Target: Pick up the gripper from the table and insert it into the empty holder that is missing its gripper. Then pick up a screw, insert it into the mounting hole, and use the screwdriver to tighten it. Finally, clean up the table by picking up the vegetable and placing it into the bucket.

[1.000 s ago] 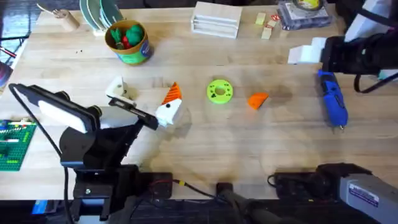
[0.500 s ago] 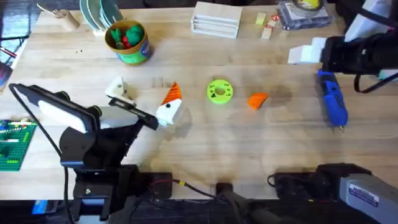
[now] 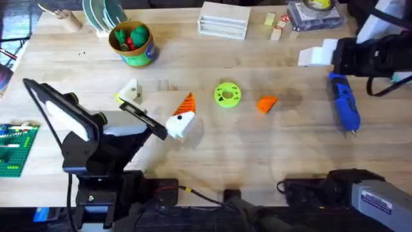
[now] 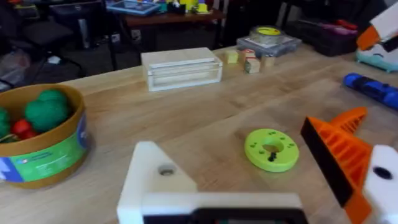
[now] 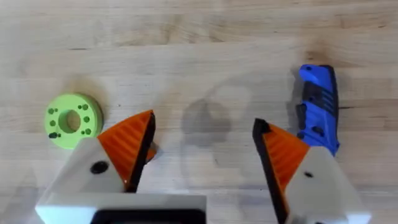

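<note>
Step one is barely begun: loose orange fin [image 3: 266, 104] lies mid-table beside the green disc [image 3: 226, 94], both pincers wide and empty, left pincer [image 3: 158, 109] lacking one orange tip, so the right pincer [image 5: 202, 146] should descend onto it.

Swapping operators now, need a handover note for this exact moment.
Left gripper: jaws open, empty, low over the table.
Right gripper: jaws open, empty, above the table next to the stubby blue powered screwdriver.
Loose orange plastic wedge fin: on the table, right of the flat green disc.
White plastic holder without an orange tip: it is one side of the left gripper's own jaws.
Small green bucket with yellow rim: far left, holding green and red toy pieces.
Done: nothing.
Left: insert fin, screw it, tighten, vegetable cleanup.
</note>
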### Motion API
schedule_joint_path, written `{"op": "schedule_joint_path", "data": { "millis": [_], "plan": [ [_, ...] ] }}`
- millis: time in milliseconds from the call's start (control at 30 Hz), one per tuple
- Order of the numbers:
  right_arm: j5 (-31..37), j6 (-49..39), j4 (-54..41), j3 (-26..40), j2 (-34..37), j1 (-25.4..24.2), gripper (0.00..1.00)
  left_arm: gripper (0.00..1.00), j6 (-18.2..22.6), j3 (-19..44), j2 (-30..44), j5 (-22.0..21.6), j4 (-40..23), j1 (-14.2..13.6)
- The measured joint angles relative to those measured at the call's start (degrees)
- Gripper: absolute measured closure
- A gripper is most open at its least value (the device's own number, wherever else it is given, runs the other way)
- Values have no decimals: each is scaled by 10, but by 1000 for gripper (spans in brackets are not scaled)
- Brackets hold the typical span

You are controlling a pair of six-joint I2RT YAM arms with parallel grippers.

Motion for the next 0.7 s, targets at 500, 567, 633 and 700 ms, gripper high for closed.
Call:
{"op": "schedule_joint_path", "data": {
  "millis": [500,567,633,700],
  "plan": [
    [0,0,10,0,0,0,10,8,0,0,0,145,-8,0],
    [0,0,22,0,0,0,9,8,0,0,0,150,-9,0],
    [-1,-1,30,0,0,0,9,8,0,0,0,153,-9,0],
    [-2,-7,27,1,0,2,9,8,0,0,0,154,-9,0]
  ]
}}
